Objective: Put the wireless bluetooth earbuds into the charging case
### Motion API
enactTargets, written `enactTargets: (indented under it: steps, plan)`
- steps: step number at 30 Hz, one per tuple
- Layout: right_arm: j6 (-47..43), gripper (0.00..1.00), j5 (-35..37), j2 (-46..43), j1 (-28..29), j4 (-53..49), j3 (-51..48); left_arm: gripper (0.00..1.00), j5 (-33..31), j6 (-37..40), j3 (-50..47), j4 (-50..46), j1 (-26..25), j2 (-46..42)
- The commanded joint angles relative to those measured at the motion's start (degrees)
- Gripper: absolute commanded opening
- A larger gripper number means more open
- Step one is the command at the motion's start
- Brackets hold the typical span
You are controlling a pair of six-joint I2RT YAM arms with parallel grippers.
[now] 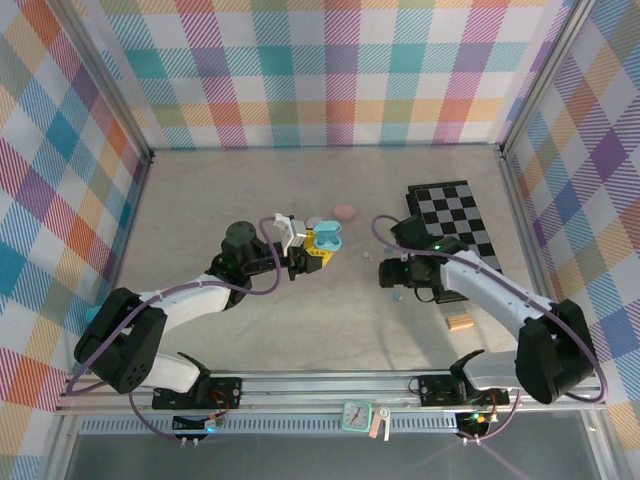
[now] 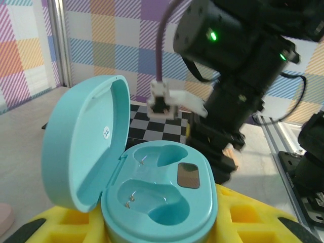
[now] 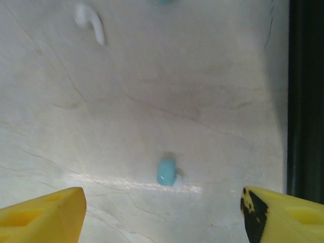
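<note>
Teal charging case (image 2: 157,202), lid open, sat pinched in left gripper (image 2: 152,233) near table (image 1: 300,340) centre. Right gripper (image 3: 162,212) stood spread over light blue earbud (image 3: 166,172) lying on table; white earbud (image 3: 91,23) nearby.

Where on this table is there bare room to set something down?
Bare table lies along the far wall and left wall, and near the front between the two arms. The middle is crowded: open teal case, pink case, right gripper over a blue earbud, checkered mat.
</note>
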Motion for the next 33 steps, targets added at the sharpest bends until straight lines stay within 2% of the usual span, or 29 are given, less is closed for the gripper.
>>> enactTargets:
  steps: [1, 9, 17, 33]
  plan:
    - [4.3, 0.74, 9.6, 2.8, 3.7, -4.2, -0.8, 0.27, -1.0, 0.3, 0.8, 1.3, 1.4, -1.1]
    - [7.0, 0.53, 15.2, 14.0, 10.8, -4.8, 3.1, 0.27, -1.7, 0.2, -0.6, 0.9, 3.4, -3.2]
    - [7.7, 0.4, 18.0, 20.0, 12.6, -5.8, 5.9, 0.28, -1.8, 0.4, -1.7, 0.2, 3.7, -4.4]
    - [8.3, 0.31, 17.6, 23.6, 12.8, -5.4, 6.0, 0.27, -2.1, 0.5, -1.7, -0.6, 4.6, -5.2]
